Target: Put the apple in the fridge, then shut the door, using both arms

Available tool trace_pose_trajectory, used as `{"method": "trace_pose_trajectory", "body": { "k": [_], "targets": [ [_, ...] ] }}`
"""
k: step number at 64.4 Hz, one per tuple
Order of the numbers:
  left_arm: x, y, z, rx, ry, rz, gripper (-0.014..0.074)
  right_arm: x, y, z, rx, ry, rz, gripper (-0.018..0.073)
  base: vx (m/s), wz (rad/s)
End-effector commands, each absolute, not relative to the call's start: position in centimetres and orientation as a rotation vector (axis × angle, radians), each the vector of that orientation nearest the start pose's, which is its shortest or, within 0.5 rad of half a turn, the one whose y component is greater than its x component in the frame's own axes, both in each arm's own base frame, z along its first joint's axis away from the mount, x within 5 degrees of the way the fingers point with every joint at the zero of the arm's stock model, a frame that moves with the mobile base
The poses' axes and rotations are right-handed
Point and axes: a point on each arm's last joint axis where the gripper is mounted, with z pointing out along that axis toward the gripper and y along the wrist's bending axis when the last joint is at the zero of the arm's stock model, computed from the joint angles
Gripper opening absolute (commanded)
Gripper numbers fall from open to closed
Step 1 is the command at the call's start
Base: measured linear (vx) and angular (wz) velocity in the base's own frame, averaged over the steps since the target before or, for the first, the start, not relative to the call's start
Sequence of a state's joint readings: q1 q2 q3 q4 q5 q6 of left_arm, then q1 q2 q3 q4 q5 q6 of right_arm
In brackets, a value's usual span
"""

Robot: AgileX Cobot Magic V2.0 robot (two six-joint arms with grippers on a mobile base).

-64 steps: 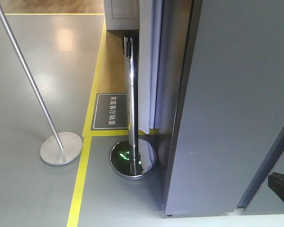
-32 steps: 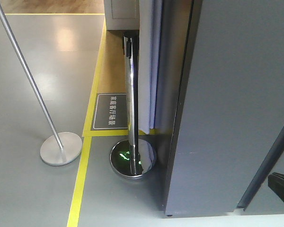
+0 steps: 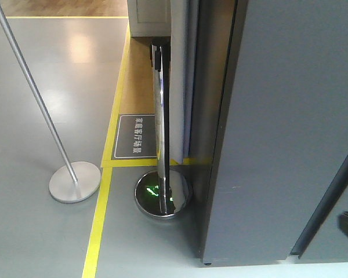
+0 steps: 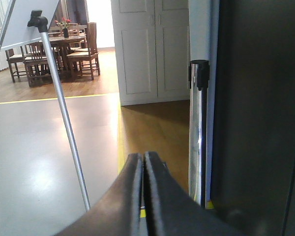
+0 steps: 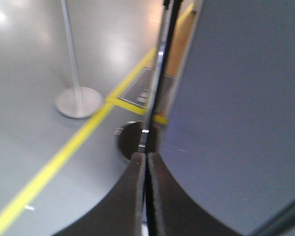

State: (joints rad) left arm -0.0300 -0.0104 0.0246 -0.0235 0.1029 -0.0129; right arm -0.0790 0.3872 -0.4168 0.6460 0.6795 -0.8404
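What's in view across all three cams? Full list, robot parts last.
fridge: 1, dark grey, right side, door shut as far as visible
chrome post: 1, shiny with black cap, beside the fridge
matte pole: 1, grey, round base, left on the floor
floor tape: yellow lines
floor sign: 1, grey, white text
table and chairs: brown, far room
left end effector: black, shut, empty
right end effector: black, shut, empty

stanchion (image 3: 160, 127) left of fridge (image 3: 278, 116) (close beside)

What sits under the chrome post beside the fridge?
The chrome post stands on a round mirrored base on the grey floor. The fridge covers anything behind its side.
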Motion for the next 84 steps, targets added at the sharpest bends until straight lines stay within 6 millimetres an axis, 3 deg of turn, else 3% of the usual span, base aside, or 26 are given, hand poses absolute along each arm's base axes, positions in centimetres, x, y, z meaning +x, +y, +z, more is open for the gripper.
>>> {"method": "trace_pose_trajectory", "body": {
  "k": [1,10,35,45,84],
  "targets": [
    [5.4,-0.2,21.1,-0.008,1.485,-0.055,-0.0006,7.4,2.2,29.2,-0.472,1.857,0.003,-0.0005,0.00,0.00],
    [5.4,-0.2,21.1,-0.008,1.485,-0.055,-0.0006,6.3,1.7,28.9,-0.430,1.814,-0.081,-0.0003,0.00,0.00],
    [5.4,-0.2,21.1,-0.008,1.485,-0.055,-0.0006,5.1,-0.3,22.1,0.053,1.584,-0.062,-0.0003,0.00,0.00],
    [5.4,-0.2,21.0,-0.008,1.486,-0.055,-0.0006,5.6,-0.4,20.5,0.065,1.480,-0.055,-0.0003,0.00,0.00],
    [5.4,-0.2,21.0,-0.008,1.487,-0.055,-0.0006,5.5,-0.3,20.9,0.040,1.428,-0.059,-0.0003,0.00,0.00]
  ]
}}
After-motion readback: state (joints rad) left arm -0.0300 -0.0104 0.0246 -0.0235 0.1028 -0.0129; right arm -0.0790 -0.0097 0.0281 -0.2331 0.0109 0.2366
